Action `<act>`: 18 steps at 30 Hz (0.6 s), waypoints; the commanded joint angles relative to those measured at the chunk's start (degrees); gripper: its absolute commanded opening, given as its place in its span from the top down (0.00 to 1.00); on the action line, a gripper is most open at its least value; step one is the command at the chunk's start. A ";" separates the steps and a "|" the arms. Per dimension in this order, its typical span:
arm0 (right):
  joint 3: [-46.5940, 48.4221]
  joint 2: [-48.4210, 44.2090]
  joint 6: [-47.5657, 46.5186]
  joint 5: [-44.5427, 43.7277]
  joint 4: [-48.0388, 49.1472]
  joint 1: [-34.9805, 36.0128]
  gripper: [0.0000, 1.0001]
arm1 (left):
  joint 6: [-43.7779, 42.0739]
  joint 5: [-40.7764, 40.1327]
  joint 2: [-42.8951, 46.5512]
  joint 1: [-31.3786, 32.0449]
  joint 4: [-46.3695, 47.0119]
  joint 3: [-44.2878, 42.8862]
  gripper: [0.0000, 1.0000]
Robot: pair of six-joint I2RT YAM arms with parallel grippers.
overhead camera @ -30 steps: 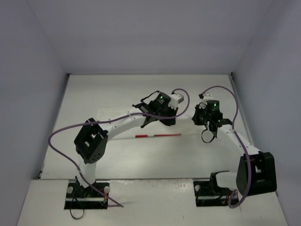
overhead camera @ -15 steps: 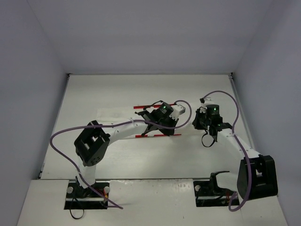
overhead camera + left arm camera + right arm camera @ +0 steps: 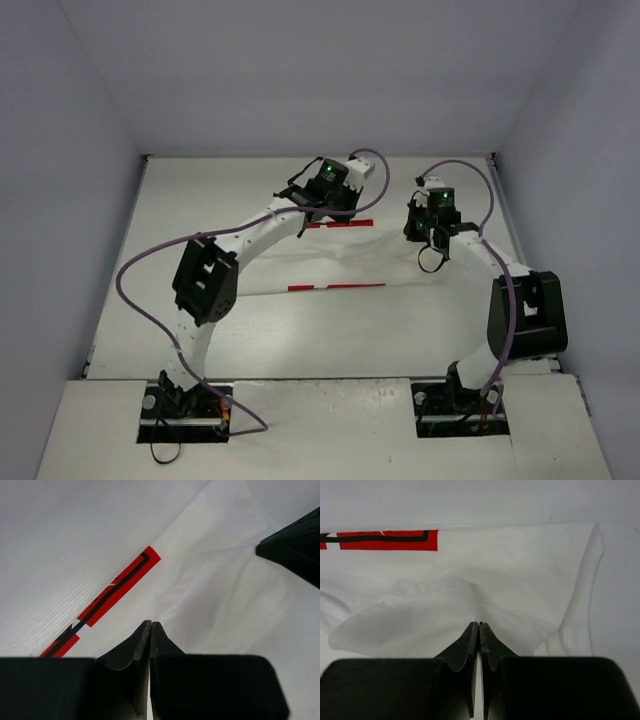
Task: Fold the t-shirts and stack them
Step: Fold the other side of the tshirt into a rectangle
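Both arms reach to the far half of the pale flat bench (image 3: 200, 220), farther back than a second ago, when they hung nearer the middle.

Left pincer (image 3: 150, 626): fingertips pressed together, a crease of cloth running up to them. It grips the white short-sleeved cloth t-shirt (image 3: 345, 257) close to a strip of its red rectangular print.

Right pincer (image 3: 480, 625): tips likewise closed, the cloth puckered up in a raised fold right at them, so it is pinched there too.

The t-shirt lies mid-bench, between the two arms, spread about as wide front to back as before. A second ago only the near red strip (image 3: 336, 288) showed. Half a second ago a second strip appeared behind it. Now that far red strip (image 3: 340, 223) sits in the same place, just beneath the left wrist. The near strip has stayed where it was.
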State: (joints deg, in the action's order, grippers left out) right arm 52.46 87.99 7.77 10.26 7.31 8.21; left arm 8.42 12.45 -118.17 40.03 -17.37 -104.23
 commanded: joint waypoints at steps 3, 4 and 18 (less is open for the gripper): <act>6.90 5.03 -1.84 1.00 3.00 -0.03 1.00 | -1.93 1.16 -4.48 0.75 0.86 -3.29 1.00; 7.51 5.54 -2.18 1.43 2.97 0.02 1.00 | -1.35 1.36 -4.67 0.70 1.30 -2.94 1.00; 6.29 4.51 -8.06 5.23 4.82 0.53 1.00 | 11.85 1.80 0.13 -0.90 6.51 6.24 0.52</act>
State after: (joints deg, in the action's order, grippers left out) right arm 59.57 94.70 0.68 14.03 8.85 8.32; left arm 13.91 13.08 -123.14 39.72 -14.96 -98.15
